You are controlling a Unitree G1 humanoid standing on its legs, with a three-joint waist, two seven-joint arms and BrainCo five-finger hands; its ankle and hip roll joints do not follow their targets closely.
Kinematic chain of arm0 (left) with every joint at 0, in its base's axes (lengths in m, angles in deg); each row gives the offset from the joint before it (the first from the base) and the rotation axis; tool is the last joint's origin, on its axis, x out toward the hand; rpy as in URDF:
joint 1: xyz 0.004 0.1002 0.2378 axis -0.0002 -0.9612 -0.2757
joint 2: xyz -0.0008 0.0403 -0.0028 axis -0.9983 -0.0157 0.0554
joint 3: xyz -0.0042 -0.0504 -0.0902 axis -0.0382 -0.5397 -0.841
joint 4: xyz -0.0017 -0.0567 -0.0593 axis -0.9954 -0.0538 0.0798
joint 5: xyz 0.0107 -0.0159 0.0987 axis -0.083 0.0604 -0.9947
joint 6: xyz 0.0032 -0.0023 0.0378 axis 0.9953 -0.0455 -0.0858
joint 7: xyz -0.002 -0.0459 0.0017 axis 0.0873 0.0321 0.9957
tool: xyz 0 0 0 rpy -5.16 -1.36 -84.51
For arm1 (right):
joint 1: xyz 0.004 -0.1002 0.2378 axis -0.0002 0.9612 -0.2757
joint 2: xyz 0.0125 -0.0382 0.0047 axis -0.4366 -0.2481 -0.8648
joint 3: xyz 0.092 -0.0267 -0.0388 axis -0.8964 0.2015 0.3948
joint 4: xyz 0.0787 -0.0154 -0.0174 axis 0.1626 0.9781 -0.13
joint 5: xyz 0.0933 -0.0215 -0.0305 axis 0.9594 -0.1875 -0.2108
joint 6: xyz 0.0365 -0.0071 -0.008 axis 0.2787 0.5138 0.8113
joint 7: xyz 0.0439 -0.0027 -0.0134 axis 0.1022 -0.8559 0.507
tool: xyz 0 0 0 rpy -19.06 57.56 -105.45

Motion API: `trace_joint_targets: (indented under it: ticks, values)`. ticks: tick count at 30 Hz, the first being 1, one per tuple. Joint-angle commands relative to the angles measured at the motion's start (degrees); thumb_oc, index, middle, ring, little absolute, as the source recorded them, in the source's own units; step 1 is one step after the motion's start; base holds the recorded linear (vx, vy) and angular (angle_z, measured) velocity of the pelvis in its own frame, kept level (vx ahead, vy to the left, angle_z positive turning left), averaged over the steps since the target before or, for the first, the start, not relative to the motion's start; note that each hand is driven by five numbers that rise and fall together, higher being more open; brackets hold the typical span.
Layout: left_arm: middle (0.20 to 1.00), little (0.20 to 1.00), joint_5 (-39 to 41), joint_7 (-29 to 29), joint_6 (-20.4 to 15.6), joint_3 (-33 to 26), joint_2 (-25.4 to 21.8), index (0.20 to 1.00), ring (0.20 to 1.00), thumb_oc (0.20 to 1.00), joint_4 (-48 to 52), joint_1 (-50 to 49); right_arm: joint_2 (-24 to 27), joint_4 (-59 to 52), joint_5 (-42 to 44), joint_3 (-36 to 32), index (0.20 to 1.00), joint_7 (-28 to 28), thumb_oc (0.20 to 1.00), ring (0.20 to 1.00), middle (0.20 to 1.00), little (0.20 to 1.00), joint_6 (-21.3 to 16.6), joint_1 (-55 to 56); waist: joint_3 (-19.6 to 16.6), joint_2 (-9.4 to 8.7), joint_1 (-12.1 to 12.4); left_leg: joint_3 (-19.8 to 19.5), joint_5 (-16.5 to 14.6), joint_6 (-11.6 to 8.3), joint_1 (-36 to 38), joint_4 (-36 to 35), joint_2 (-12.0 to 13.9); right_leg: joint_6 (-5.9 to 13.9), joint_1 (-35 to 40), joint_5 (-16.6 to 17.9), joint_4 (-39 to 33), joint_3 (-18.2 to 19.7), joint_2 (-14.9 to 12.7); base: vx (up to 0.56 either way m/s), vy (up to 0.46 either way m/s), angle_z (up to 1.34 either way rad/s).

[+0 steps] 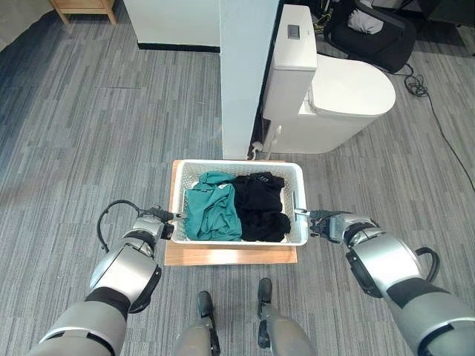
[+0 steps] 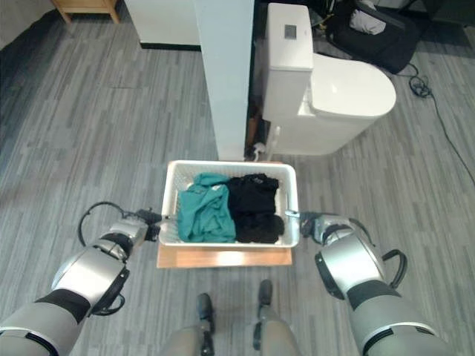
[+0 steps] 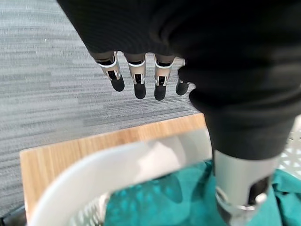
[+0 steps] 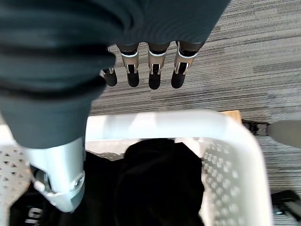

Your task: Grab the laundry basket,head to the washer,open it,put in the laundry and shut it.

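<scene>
A white perforated laundry basket (image 1: 237, 165) sits on a low wooden board (image 1: 230, 255) on the grey floor. It holds teal clothes (image 1: 211, 211) on its left and black clothes (image 1: 260, 204) on its right. My left hand (image 1: 154, 222) is at the basket's left rim (image 3: 117, 165), with straight fingers (image 3: 139, 80) outside it and the thumb (image 3: 242, 188) above the teal cloth. My right hand (image 1: 330, 222) mirrors it at the right rim (image 4: 164, 123), fingers (image 4: 154, 70) outside and thumb (image 4: 59, 174) over the black clothes. Both hands are open, with the rim lying between fingers and thumb.
A white toilet (image 1: 349, 96) stands just beyond the basket to the right. A white pillar (image 1: 241, 74) rises directly behind the basket. A black chair stands at the far right, and wooden furniture (image 1: 82, 7) at the far left.
</scene>
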Motion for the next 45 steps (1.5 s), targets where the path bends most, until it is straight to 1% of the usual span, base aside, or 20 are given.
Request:
trace_joint_targets:
  ticks: [1, 3, 4, 8, 15, 17, 20, 23, 28, 30, 31, 32, 34, 37, 40, 44, 45]
  values:
    - [1.0, 1.0, -0.4, 1.2, -1.4, 1.3, 0.3, 1.0, 1.0, 1.0, -4.5, 5.3, 0.2, 4.7, 1.8, 1.0, 1.0, -0.8, 1.0, 1.0, 1.0, 1.0, -2.3, -6.5, 2.5, 2.77, 0.7, 0.9, 1.9, 0.43, 0.6, -2.4, 0.1, 4.08, 2.6, -1.5, 0.1, 0.5, -1.1, 0.0, 0.0, 0.0]
    - [1.0, 1.0, -0.4, 1.2, -1.4, 1.3, 0.3, 1.0, 1.0, 1.0, -4.5, 5.3, 0.2, 4.7, 1.8, 1.0, 1.0, -0.8, 1.0, 1.0, 1.0, 1.0, -2.3, -6.5, 2.5, 2.77, 0.7, 0.9, 1.9, 0.43, 0.6, -2.4, 0.1, 4.08, 2.6, -1.5, 0.1, 0.5, -1.1, 0.0, 0.0, 0.0]
    - [1.0, 1.0, -0.5, 1.1, -0.9, 1.0, 0.6, 1.0, 1.0, 1.0, -4.9, 6.0, -0.2, 4.7, 3.2, 0.4, 1.0, -2.3, 1.0, 1.0, 1.0, 1.0, -3.5, -8.3, 2.6, 3.36, -0.3, 1.3, 1.8, 0.23, 0.1, -2.4, 0.3, 4.16, 1.9, -1.4, -0.1, 1.1, -1.0, 0.0, 0.0, 0.0]
    - [1.0, 1.0, -1.6, 1.9, -0.7, 1.1, 0.9, 1.0, 1.0, 1.0, -5.1, 6.5, -1.4, 4.7, 4.0, 0.3, 1.0, -4.1, 1.0, 1.0, 1.0, 1.0, -4.8, -9.4, 2.6, 3.51, -1.1, 1.4, 2.0, -0.01, -0.4, -2.4, 0.4, 3.98, 1.1, -1.4, -0.1, 1.9, -0.8, 0.01, -0.007, -0.14]
    - [1.0, 1.0, -3.7, 2.9, -1.3, 2.6, 1.4, 1.0, 1.0, 1.0, -4.5, 7.8, -2.6, 4.7, 4.3, 1.5, 1.0, -4.0, 1.0, 1.0, 1.0, 1.0, -5.7, -10.0, 2.5, 3.73, -1.6, 1.2, 2.1, -0.16, -0.9, -2.4, 0.6, 3.85, 0.7, -1.5, -0.1, 1.7, -0.7, 0.0, -0.002, -0.01]
    - [1.0, 1.0, -2.8, 2.8, -1.3, 3.0, 2.1, 1.0, 1.0, 1.0, -4.4, 8.7, -2.5, 4.7, 4.1, 2.0, 1.0, -3.4, 1.0, 1.0, 1.0, 1.0, -5.8, -10.5, 2.6, 3.94, -1.7, 1.2, 2.2, -0.19, -1.0, -2.4, 0.7, 3.88, 0.7, -1.4, -0.1, 1.7, -0.7, 0.0, 0.0, 0.0]
    - [1.0, 1.0, -2.1, 1.4, -0.3, 3.8, 3.9, 1.0, 1.0, 1.0, -5.1, 10.1, -1.9, 4.7, 4.0, 2.6, 1.0, -2.3, 1.0, 1.0, 1.0, 1.0, -5.8, -11.2, 2.5, 4.4, -1.8, 1.1, 2.1, -0.12, -0.8, -2.4, 0.6, 3.82, 0.9, -1.5, -0.1, 1.6, -0.7, 0.0, 0.0, 0.0]
    - [1.0, 1.0, -0.5, 1.3, 0.3, 4.2, 4.9, 1.0, 1.0, 1.0, -5.3, 11.8, -1.7, 4.7, 3.1, 3.2, 1.0, -2.1, 1.0, 1.0, 1.0, 1.0, -5.4, -11.6, 2.5, 4.87, -2.0, 1.0, 2.2, -0.1, -0.7, -2.4, 0.6, 3.78, 1.1, -1.5, -0.1, 1.5, -0.7, 0.0, -0.003, 0.01]
    - [1.0, 1.0, -3.0, 0.0, 2.9, 5.3, 6.6, 1.0, 1.0, 1.0, -6.7, 11.7, -2.1, 4.7, 0.4, 4.0, 1.0, -1.6, 1.0, 1.0, 1.0, 1.0, -5.0, -11.7, 2.4, 5.39, -2.3, 1.3, 2.2, -0.06, -0.7, -2.4, 0.6, 3.68, 0.8, -1.4, -0.1, 1.5, -0.7, 0.0, 0.0, 0.0]
    - [1.0, 1.0, -0.1, -0.9, 3.9, 3.7, 6.6, 1.0, 1.0, 1.0, -7.6, 11.5, -2.9, 4.7, -0.3, 4.1, 1.0, -1.2, 1.0, 1.0, 1.0, 1.0, -4.9, -12.4, 2.3, 5.45, -2.5, 1.7, 2.2, -0.04, -0.8, -2.4, 0.7, 3.65, 0.5, -1.3, -0.1, 1.7, -0.6, 0.0, 0.0, 0.0]
    - [1.0, 1.0, -0.1, -0.8, 3.9, 3.7, 6.6, 1.0, 1.0, 1.0, -7.6, 11.5, -2.9, 4.7, -0.3, 4.1, 1.0, -1.2, 1.0, 1.0, 1.0, 1.0, -4.9, -12.4, 2.3, 5.46, -2.5, 1.7, 2.2, -0.05, -0.8, -2.4, 0.7, 3.65, 0.5, -1.2, -0.1, 1.7, -0.6, 0.0, 0.0, 0.0]
    - [1.0, 1.0, 4.0, -1.6, 5.2, 1.4, 6.4, 1.0, 1.0, 1.0, -8.2, 11.2, -3.7, 4.4, -1.2, 4.6, 1.0, -0.8, 1.0, 1.0, 1.0, 1.0, -4.8, -12.8, 2.1, 5.58, -2.7, 2.0, 2.2, -0.01, -0.8, -2.4, 0.8, 3.58, 0.4, -1.2, -0.1, 1.8, -0.6, 0.0, 0.0, 0.0]
    - [1.0, 1.0, 5.6, -2.3, 5.8, 0.6, 6.3, 1.0, 1.0, 1.0, -8.3, 11.3, -4.8, 4.0, -2.6, 5.4, 1.0, -0.5, 1.0, 1.0, 1.0, 1.0, -4.9, -13.0, 2.1, 5.69, -3.0, 2.2, 2.2, 0.02, -0.8, -2.4, 0.8, 3.54, 0.2, -1.0, -0.1, 2.2, -0.5, 0.0, 0.0, 0.0]
    - [1.0, 1.0, 8.0, -3.4, 7.7, -0.7, 5.8, 1.0, 1.0, 1.0, -8.9, 10.7, -5.6, 3.9, -4.4, 6.3, 1.0, 0.0, 1.0, 1.0, 1.0, 1.0, -4.5, -13.2, 2.0, 6.09, -3.4, 2.5, 2.0, 0.03, -0.8, -2.4, 0.9, 3.47, 0.0, -1.0, -0.1, 2.4, -0.5, 0.0, 0.0, -0.01]
    - [1.0, 1.0, 7.5, -1.9, 7.7, -1.2, 4.9, 1.0, 1.0, 1.0, -8.8, 11.2, -5.6, 3.4, -5.4, 6.5, 1.0, -0.4, 1.0, 1.0, 1.0, 1.0, -4.5, -12.5, 2.1, 6.52, -3.5, 2.5, 2.0, 0.09, -1.0, -2.4, 0.8, 3.4, -0.3, -1.0, -0.1, 2.6, -0.5, 0.01, -0.003, -0.05]
    - [1.0, 1.0, 7.6, -0.9, 7.0, -1.7, 4.6, 1.0, 1.0, 1.0, -8.5, 11.5, -5.5, 2.7, -5.0, 6.3, 1.0, -0.6, 1.0, 1.0, 1.0, 1.0, -5.0, -12.3, 2.4, 6.35, -3.4, 2.6, 2.3, 0.12, -1.8, -2.4, 0.8, 3.43, -1.2, -0.7, -0.1, 2.7, -0.5, -0.01, -0.007, -0.1]
    - [1.0, 1.0, 8.8, -0.3, 6.2, -2.1, 4.5, 1.0, 1.0, 1.0, -8.2, 12.3, -5.5, 2.4, -4.4, 6.2, 1.0, -0.7, 1.0, 1.0, 1.0, 1.0, -5.3, -12.3, 2.7, 6.14, -3.3, 2.6, 2.4, 0.08, -2.3, -2.4, 0.8, 3.42, -1.7, -0.5, -0.1, 2.8, -0.3, 0.0, 0.0, 0.0]
